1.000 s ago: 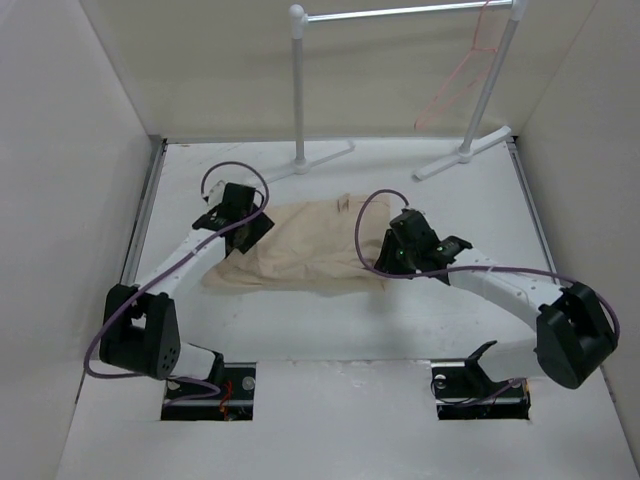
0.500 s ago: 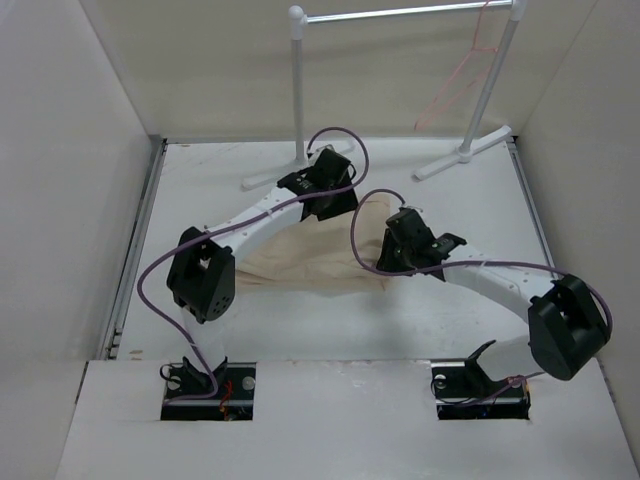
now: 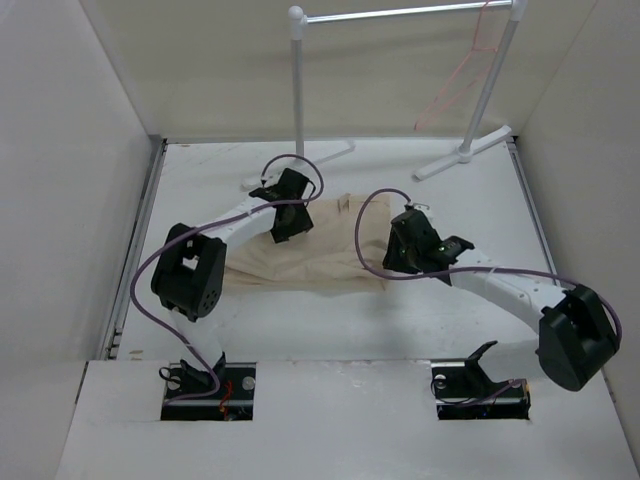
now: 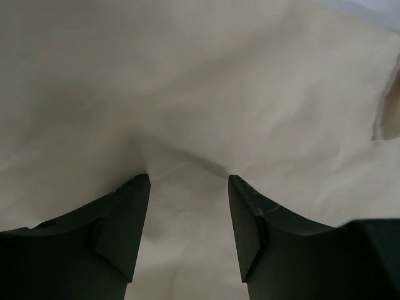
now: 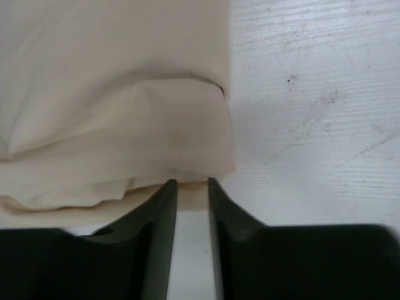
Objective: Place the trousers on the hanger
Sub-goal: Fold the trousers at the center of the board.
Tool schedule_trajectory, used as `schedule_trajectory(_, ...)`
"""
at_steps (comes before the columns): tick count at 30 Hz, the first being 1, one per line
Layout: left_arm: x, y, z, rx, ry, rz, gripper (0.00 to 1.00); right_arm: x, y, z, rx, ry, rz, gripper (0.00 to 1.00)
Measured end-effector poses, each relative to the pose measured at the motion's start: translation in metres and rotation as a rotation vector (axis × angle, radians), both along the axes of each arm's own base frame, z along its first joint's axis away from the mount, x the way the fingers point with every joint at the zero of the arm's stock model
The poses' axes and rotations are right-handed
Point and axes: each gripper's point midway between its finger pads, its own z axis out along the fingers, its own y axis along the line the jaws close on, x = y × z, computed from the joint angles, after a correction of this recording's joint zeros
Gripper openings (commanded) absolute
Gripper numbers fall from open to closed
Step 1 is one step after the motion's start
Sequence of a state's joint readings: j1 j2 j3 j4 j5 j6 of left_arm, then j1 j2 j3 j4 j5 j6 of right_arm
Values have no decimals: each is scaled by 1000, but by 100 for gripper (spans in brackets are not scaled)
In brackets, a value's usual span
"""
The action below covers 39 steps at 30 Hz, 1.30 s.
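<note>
The beige trousers (image 3: pixel 320 255) lie flat in the middle of the table. My left gripper (image 3: pixel 287 218) is over their upper left part; in the left wrist view it (image 4: pixel 189 178) is open, with its fingertips (image 4: pixel 134 194) pressing on the cloth (image 4: pixel 206 94) and creasing it. My right gripper (image 3: pixel 403 255) is at the trousers' right edge; in the right wrist view it (image 5: pixel 192 181) is nearly closed but empty, just short of a raised fold of that edge (image 5: pixel 181 144). The pink hanger (image 3: pixel 455 85) hangs on the rack at the back right.
A white pipe rack (image 3: pixel 298 90) stands at the back, its feet (image 3: pixel 465 155) on the table behind the trousers. White walls enclose the table on the left, right and back. Bare table (image 5: pixel 312 94) lies right of the cloth.
My left arm swung from the trousers' left end out to the rack's foot, then back onto the trousers' upper left. The right arm has hardly moved.
</note>
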State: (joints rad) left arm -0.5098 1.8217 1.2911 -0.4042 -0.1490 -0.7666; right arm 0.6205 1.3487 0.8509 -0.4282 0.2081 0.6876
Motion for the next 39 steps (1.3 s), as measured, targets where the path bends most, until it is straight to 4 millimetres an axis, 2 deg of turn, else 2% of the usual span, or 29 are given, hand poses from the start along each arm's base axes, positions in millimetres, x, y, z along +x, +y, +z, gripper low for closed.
schedule_trajectory(2,-2,5,4,5,0,6,51,0,-1,7,3,-19,10,48)
schedule_trajectory(4,-4,-11,20,-17,-28,-29,51,1,-1,8,-2,-24,27,47)
schedule_trajectory(10,14,-108,98,-197,-165,-207,53,7,7,-10,-47,17,93,43)
schedule_trajectory(13,28,-143,109,-263,-180,-265,53,7,8,-18,-58,34,112,29)
schedule_trajectory(15,33,-161,97,-287,-149,-299,53,9,8,-17,-55,28,116,22)
schedule_trajectory(18,30,-176,63,-297,-67,-334,53,11,9,-16,-49,19,115,16)
schedule_trajectory(23,6,-196,10,-286,62,-392,51,7,6,-18,-49,18,107,8)
schedule_trajectory(27,0,-201,-4,-267,82,-396,51,-6,-5,-24,-58,29,87,5)
schedule_trajectory(31,11,-195,-4,-257,57,-361,51,-17,-14,-21,-39,17,58,4)
schedule_trajectory(33,17,-191,-3,-257,48,-342,51,-23,-16,-18,-22,7,48,8)
schedule_trajectory(37,22,-190,-4,-266,38,-325,51,-26,-17,-15,-12,1,44,39)
schedule_trajectory(39,19,-190,-8,-268,41,-322,51,-24,-16,-17,-26,7,53,42)
